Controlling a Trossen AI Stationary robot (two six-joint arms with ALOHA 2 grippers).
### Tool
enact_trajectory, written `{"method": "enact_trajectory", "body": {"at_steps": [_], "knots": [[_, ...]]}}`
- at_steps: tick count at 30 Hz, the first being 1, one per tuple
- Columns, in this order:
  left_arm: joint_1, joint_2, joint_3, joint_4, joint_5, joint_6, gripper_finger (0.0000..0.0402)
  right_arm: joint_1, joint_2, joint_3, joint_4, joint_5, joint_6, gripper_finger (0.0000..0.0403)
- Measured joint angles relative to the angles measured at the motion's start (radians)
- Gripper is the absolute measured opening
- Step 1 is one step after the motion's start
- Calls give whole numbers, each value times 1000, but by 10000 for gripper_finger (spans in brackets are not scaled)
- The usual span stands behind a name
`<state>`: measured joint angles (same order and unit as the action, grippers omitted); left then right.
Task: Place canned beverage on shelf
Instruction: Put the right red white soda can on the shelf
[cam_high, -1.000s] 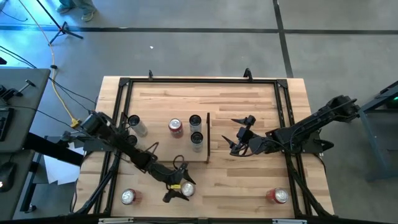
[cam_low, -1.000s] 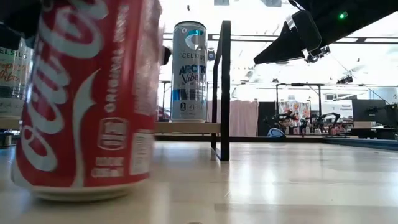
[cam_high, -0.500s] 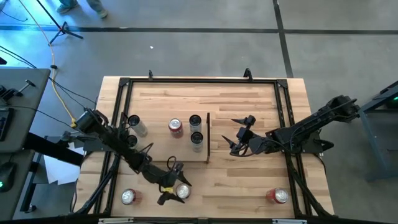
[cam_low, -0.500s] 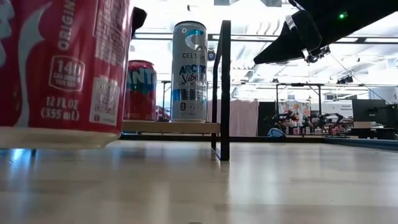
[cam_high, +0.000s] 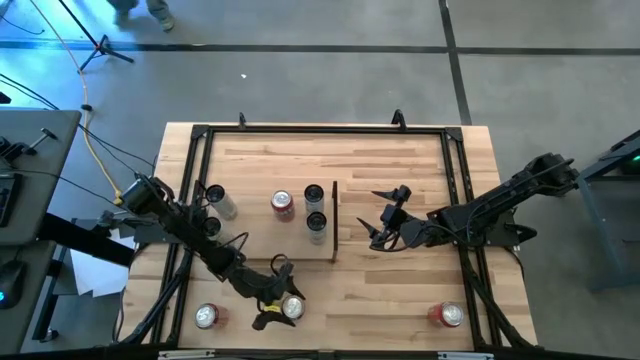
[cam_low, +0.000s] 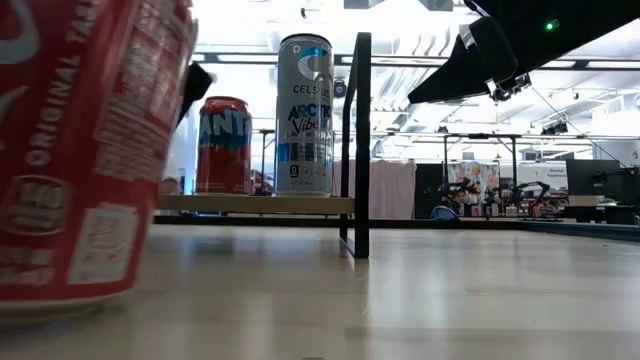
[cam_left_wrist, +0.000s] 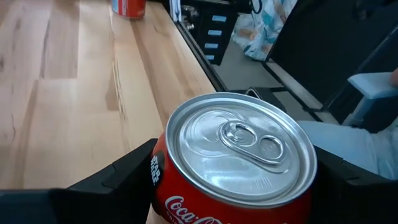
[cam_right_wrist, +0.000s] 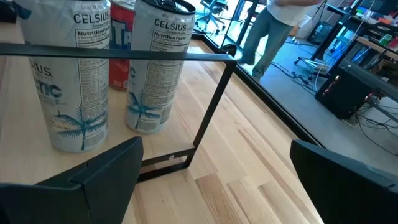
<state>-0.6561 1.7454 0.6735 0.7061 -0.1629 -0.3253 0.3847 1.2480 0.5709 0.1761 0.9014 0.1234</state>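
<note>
A red Coca-Cola can (cam_high: 292, 308) is near the table's front edge, left of centre, with my left gripper (cam_high: 283, 303) shut on it. It fills the left of the low view (cam_low: 80, 150), tilted. The shelf (cam_high: 255, 238), a pale wood panel with a dark upright strip (cam_high: 335, 220), lies on the table's middle. On it stand a red can (cam_high: 283, 204) and four Celsius cans (cam_high: 315, 210). My right gripper (cam_high: 377, 226) hangs open just right of the strip, holding nothing. My left gripper pinches the Coca-Cola can's upper wall just below the top rim (cam_left_wrist: 163, 180), one finger (cam_left_wrist: 124, 177) on each side. The fingers come nearly level from the table's left, slanting slightly down. The can leans in the hold; whether its base is clear of the table I cannot tell.
Loose red cans stand near the front edge at left (cam_high: 207, 316) and right (cam_high: 447, 315). Two silver cans are at the left end of the shelf. A black metal frame (cam_high: 300, 130) runs round the tabletop. A person (cam_right_wrist: 280, 25) stands beyond the table.
My left gripper has moved a little toward the table's left and near edge with the Coca-Cola can. The can stood on the table, then rose off it, and now leans over. The red can on the shelf has come into the low view behind it.
</note>
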Motion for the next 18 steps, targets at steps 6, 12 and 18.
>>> {"method": "enact_trajectory", "body": {"at_steps": [6, 12, 18], "knots": [[-20, -2, 1, -18, -10, -44, 278, 0, 0, 0, 0, 0, 0, 393], [-57, -2, 2, -28, -86, -67, 278, 0, 0, 0, 0, 0, 0, 393], [-94, -2, 2, -35, -170, -85, 278, 0, 0, 0, 1, 0, 0, 393]]}}
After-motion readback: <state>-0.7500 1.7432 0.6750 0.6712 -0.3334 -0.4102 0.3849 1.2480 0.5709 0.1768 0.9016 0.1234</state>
